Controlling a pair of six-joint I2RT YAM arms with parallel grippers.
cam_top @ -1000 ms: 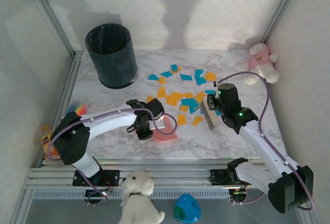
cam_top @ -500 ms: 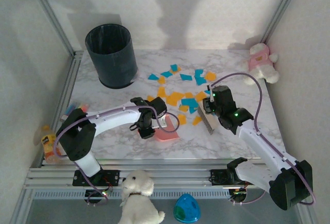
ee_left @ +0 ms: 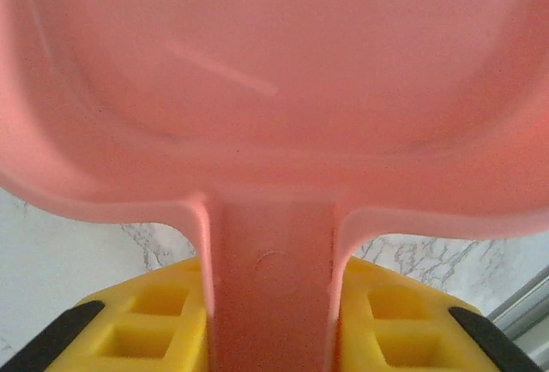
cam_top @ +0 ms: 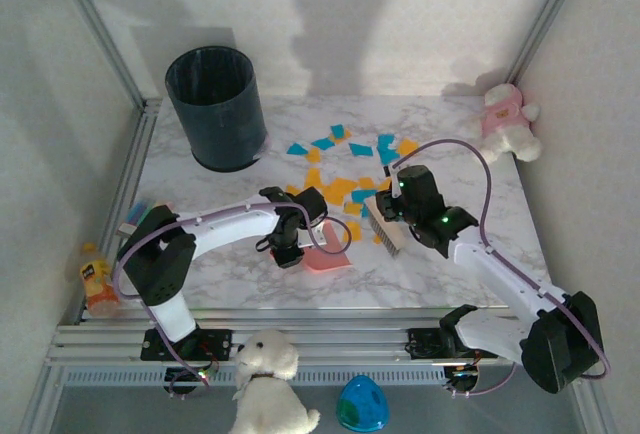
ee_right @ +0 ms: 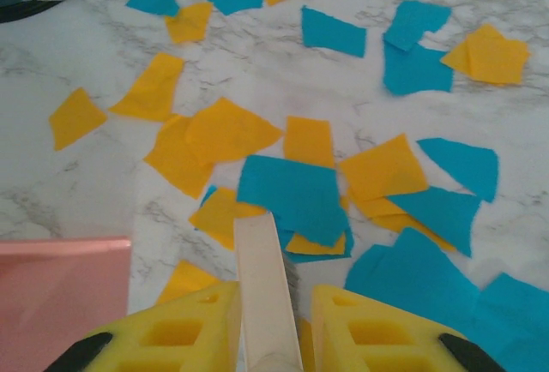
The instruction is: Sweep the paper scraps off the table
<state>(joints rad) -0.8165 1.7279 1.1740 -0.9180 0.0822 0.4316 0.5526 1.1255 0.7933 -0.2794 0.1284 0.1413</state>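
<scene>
Leftward across the tabletop (cam_top: 190, 184) the brush (cam_top: 384, 230) has slid, closing on the pink dustpan (cam_top: 326, 256) by the near edge. The right gripper (ee_right: 264, 308) is clamped on the brush's wooden handle, and the left gripper (ee_left: 270, 325) is clamped on the dustpan's handle. Orange and blue paper scraps (cam_top: 345, 169) lie mid-tabletop toward the far edge, some just beside the pan. Sweeping looks under way. Next, the bristles should drag scraps onto the pan, which must stay flat.

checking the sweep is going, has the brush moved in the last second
Yes. The brush has slid left, away from the plush toy and closer to the pink dustpan.
</scene>
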